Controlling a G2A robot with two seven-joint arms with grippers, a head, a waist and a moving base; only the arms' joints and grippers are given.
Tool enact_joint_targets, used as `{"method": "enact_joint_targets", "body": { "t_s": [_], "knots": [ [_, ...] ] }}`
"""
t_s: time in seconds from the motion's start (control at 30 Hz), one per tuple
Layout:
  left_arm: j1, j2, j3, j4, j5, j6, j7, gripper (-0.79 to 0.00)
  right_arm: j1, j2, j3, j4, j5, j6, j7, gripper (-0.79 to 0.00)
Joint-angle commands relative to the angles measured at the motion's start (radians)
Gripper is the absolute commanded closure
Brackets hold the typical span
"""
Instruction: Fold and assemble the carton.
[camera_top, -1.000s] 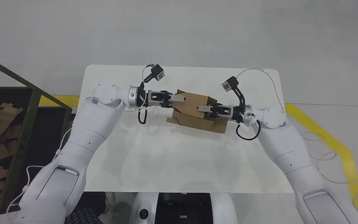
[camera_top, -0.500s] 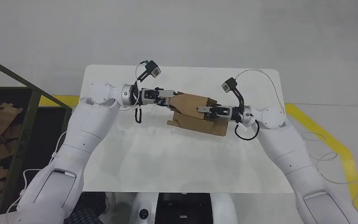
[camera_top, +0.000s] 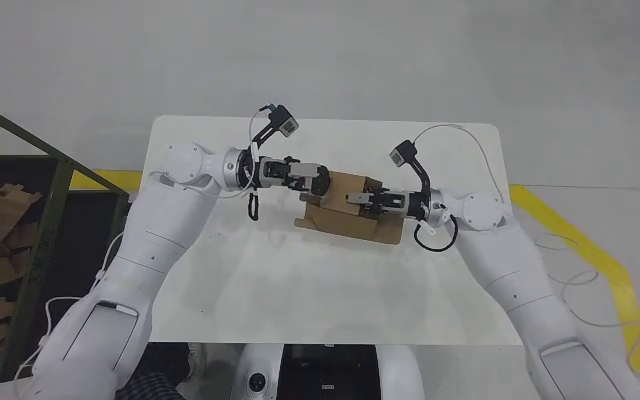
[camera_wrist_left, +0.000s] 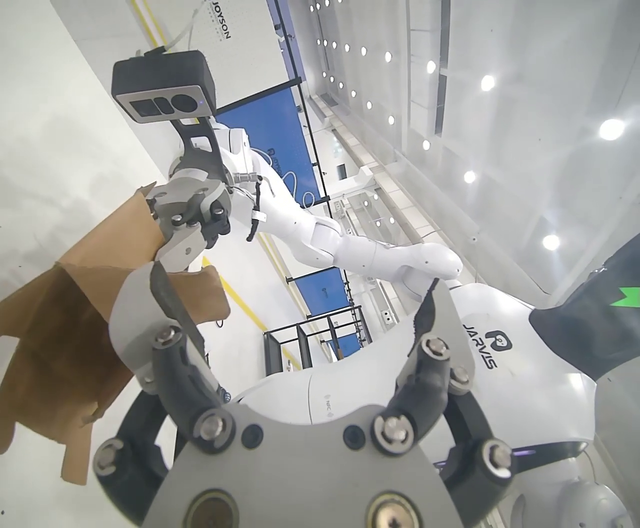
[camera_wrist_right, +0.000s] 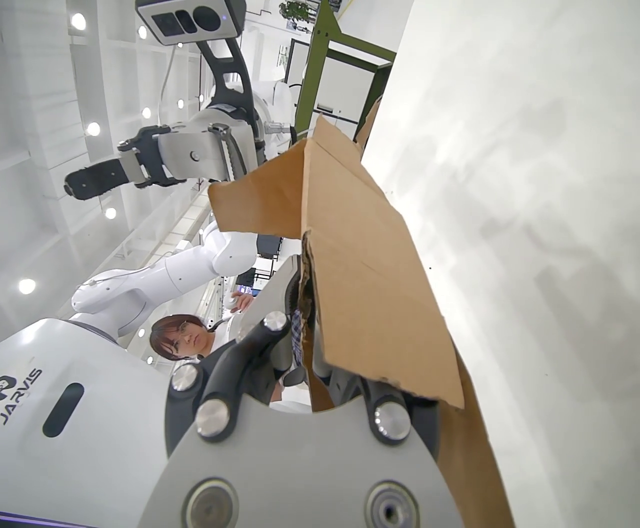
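Beneath both arms, table (camera_top: 200, 290): white, rectangular, with the arms coming in over it from either side toward the middle of its far half.
Rack (camera_top: 40, 190): green-framed, standing on the floor just beside the table's left edge, with flat brown cardboard pieces (camera_top: 12, 205) lying inside it.
Carton (camera_top: 350, 208): brown, partly unfolded, on the far-middle of the table between the two grippers. One long panel slopes up from the tabletop, and a loose flap stands out at the end toward the left arm. The edge near the right arm is ragged.
Left gripper (camera_top: 312, 178): at the carton's left end, its fingers spread wide and holding nothing. In the left wrist view (camera_wrist_left: 295, 280) one finger (camera_wrist_left: 165, 295) lies along the raised flap, though contact cannot be told, and the other stands well apart from the cardboard.
Right gripper (camera_top: 362, 199): at the carton's right end, clamped onto the edge of a carton (camera_wrist_right: 360, 260) panel. In the right wrist view (camera_wrist_right: 310, 320) the cardboard runs down between its fingers, and the left wrist view shows it (camera_wrist_left: 185, 235) pinching the top edge of the carton (camera_wrist_left: 55, 320).
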Motion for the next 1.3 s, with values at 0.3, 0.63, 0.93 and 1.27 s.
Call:
{"method": "enact_joint_targets", "body": {
  "t_s": [0.3,0.63,0.93,1.27],
  "knots": [
    [-0.021,-0.012,0.039,0.014,0.027,0.003,0.020,-0.785,-0.008,-0.002,-0.003,-0.022,0.007,-0.001,0.018,0.000],
    [-0.008,-0.004,0.001,0.037,0.018,-0.002,0.022,-0.785,-0.020,0.003,0.022,-0.017,0.044,0.000,0.030,0.000],
    [0.033,0.015,-0.063,0.038,0.005,0.007,0.016,-0.785,-0.036,0.007,0.044,-0.043,0.077,-0.001,0.047,0.000],
    [0.032,0.017,-0.068,0.050,0.013,0.012,0.032,-0.785,-0.051,0.004,0.026,-0.074,0.068,0.013,0.065,0.000]
  ]
}}
